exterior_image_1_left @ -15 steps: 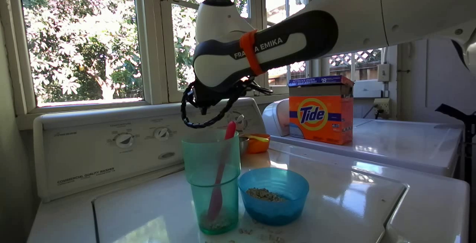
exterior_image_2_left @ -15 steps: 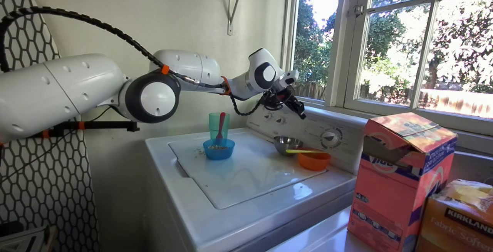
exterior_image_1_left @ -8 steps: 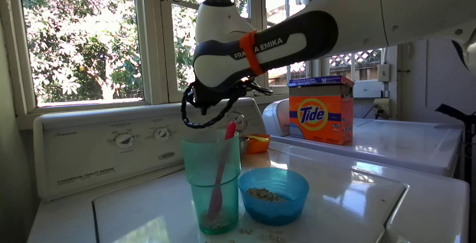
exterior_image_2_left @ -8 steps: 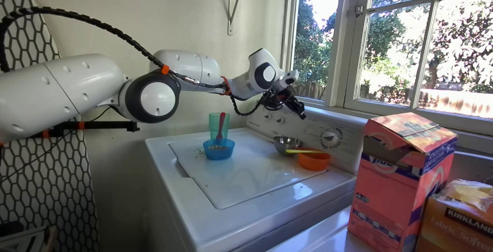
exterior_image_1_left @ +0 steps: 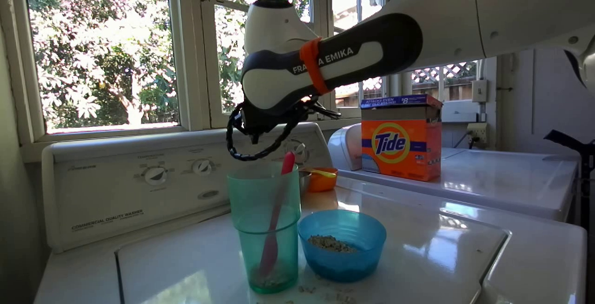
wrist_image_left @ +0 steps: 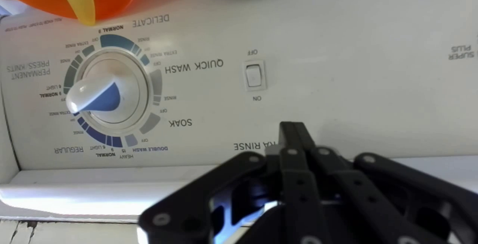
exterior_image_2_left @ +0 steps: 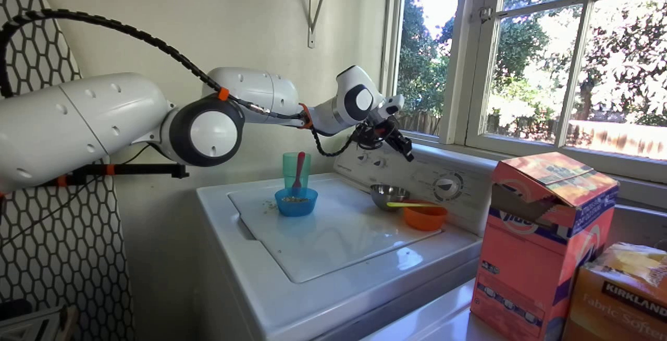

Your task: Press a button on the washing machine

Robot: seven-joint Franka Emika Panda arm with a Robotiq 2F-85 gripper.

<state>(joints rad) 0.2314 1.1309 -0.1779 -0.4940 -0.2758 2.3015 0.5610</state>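
Washing machine (exterior_image_2_left: 336,250) beneath hand (wrist_image_left: 295,129), contact unclear

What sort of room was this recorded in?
Probably a home laundry room: there's a white washing machine with wash-cycle markings on its back panel, a Tide box and a Kirkland fabric softener box.

Reads OFF, ON, SOAK on washer panel (wrist_image_left: 358,91) near gripper (wrist_image_left: 293,127); Tide on box (exterior_image_1_left: 395,155), KIRKLAND on carton (exterior_image_2_left: 617,304), farther off.
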